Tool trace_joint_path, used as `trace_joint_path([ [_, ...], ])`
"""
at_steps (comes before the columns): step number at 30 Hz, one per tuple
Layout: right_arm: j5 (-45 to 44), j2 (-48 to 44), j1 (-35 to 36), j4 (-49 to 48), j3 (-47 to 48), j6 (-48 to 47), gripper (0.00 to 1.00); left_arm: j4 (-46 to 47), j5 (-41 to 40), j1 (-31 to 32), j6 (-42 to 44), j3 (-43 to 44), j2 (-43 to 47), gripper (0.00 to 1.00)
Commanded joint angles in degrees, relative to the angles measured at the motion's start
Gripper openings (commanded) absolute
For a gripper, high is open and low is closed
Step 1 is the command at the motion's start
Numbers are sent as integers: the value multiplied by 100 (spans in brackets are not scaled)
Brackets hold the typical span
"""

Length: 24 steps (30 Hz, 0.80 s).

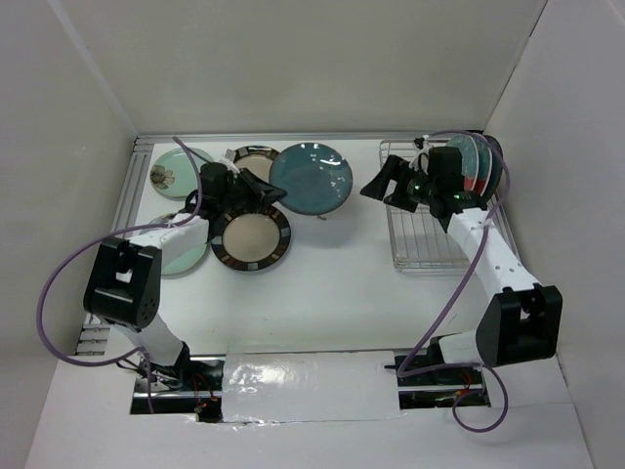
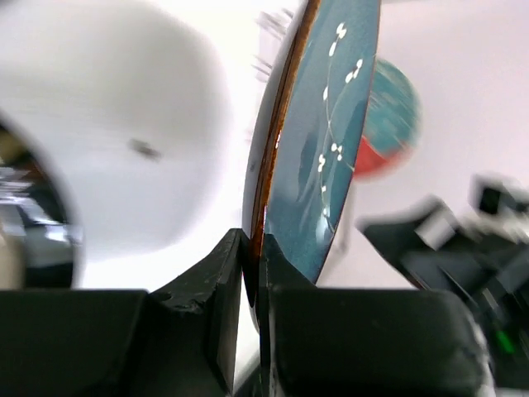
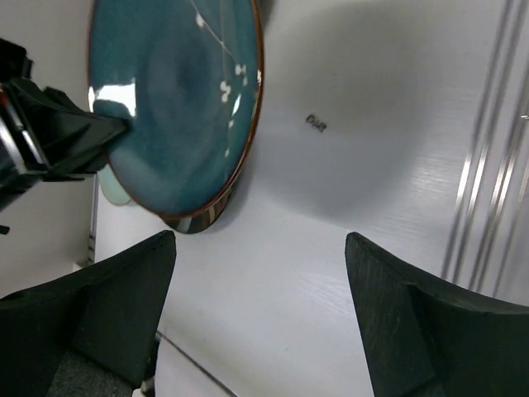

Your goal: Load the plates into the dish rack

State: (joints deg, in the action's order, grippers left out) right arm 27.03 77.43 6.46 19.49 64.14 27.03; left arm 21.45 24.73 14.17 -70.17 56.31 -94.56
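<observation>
- Rack [image 1: 420,244] sits on your right. Red-and-teal plates [image 1: 480,164] stand at its far end, and I can't count them from the top view. The near tines look free.
- The teal plate [image 1: 311,178] is in hand, held off the table [image 1: 332,293] mid-scene, left of the rack.
- Left gripper [image 2: 252,256] is clamped on that plate's rim, which is pinched between both fingers.
- Right gripper [image 3: 260,240] is spread wide with nothing in it. It faces the teal plate, near it but not touching.
- My read: this is a handover, left to right, then into the rack.
- Next move: bring the right jaws over the free rim, away from the left fingers, and close. Only then open the left. Turn the plate on edge and drop it between free tines next to the ones already racked.
- Waiting on the left: two striped plates [image 1: 251,239] [image 1: 256,156] and two mint plates [image 1: 174,172] [image 1: 186,256].
- In the way: the near striped plate lies right under the left gripper, so a slip lands on it. The right arm has to clear the rack's raised side going in.
</observation>
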Motion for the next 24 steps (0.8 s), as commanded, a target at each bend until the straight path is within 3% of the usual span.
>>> trace_joint_path([
  [1,338,35,285,-384,37,-110,89,1765,1235,59,3,99,562,0],
  [8,558,140,566,-735,37,-57,83,2065,1719,296,153,-191,834,0],
  [11,610,141,567,-788,37,-57,63,1986,1895,349,267,-139,896,0],
  [12,611,141,567,-788,37,-57,52,1986,1947,349,267,-138,896,0],
  [13,611,141,567,-788,-15,-57,33,1986,1948,349,337,-138,896,0],
  [15,611,79,567,-788,-15,-188,17,1750,1948,349,424,-77,896,0],
  [16,541,19,567,-719,-15,-189,4,1653,1948,349,478,-77,896,1],
  [17,488,18,567,-666,54,-276,0,1539,1948,349,565,-7,835,4],
  [21,156,18,567,-289,327,-628,0,968,1896,349,855,309,773,46],
  [22,58,18,497,-235,484,-785,0,557,1895,349,1074,371,773,65],
  [24,-405,18,427,-148,704,-944,0,-33,1598,288,1364,599,773,83],
])
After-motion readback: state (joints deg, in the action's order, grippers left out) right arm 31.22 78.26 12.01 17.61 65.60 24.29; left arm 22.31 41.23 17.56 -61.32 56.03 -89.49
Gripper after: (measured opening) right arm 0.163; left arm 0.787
